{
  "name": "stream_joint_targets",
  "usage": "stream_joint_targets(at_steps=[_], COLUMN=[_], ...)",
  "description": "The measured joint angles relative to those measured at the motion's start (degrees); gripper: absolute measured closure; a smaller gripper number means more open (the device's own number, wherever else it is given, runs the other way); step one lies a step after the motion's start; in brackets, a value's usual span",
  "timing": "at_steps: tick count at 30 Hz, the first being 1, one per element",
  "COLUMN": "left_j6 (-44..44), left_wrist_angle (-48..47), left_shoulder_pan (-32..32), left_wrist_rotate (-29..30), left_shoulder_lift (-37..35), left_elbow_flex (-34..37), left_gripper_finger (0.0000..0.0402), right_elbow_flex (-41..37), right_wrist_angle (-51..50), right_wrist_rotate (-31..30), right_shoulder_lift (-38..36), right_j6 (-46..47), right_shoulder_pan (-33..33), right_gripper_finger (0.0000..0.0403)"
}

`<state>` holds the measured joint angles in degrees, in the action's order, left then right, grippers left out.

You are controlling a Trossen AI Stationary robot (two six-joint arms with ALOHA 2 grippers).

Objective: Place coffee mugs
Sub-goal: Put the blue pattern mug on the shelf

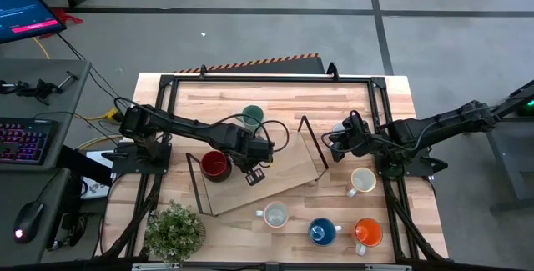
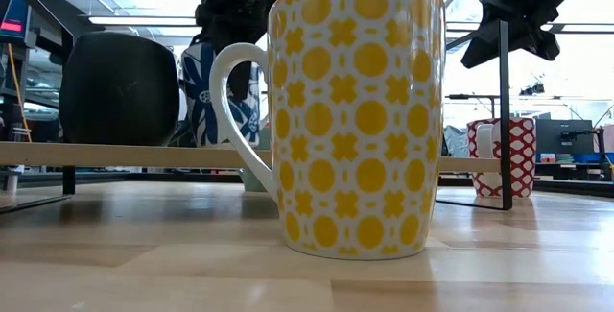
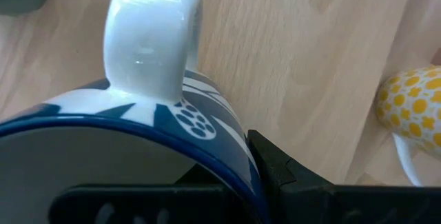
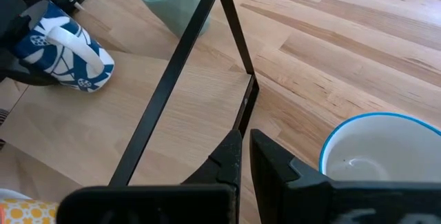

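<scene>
- My left gripper pinches the blue-and-white mug by its rim, above the shelf board.
- My right gripper, fingers pressed together and holding nothing, hovers beside that shelf board.

The wooden table stands on a grey floor marked with black lines and hazard-striped tape. A side desk beside it carries a backlit keyboard, mouse and monitor. Ceiling light strips illuminate the room.

A robotics lab: bench with keyboard, monitor, hazard-striped floor tape.
</scene>
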<state>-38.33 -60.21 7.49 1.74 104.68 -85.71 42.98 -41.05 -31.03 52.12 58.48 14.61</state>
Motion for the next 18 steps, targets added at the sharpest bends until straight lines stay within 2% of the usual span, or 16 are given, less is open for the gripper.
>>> stream_joint_targets(at_steps=[8, 18], left_j6=[0.4, 1.5], left_wrist_angle=[-0.1, -0.1], left_shoulder_pan=[0.0, -0.2], left_wrist_rotate=[-0.2, -1.3], left_shoulder_lift=[0.2, 0.2], left_elbow_flex=[0.0, 0.0], left_gripper_finger=[0.035, 0.0343], right_elbow_flex=[0.0, 0.0], right_wrist_angle=[0.1, 0.1], right_wrist_rotate=[0.0, 0.0], right_shoulder_lift=[0.0, 0.0], right_j6=[0.0, 0.0], right_shoulder_pan=[0.0, 0.0], right_gripper_finger=[0.0391, 0.0391])
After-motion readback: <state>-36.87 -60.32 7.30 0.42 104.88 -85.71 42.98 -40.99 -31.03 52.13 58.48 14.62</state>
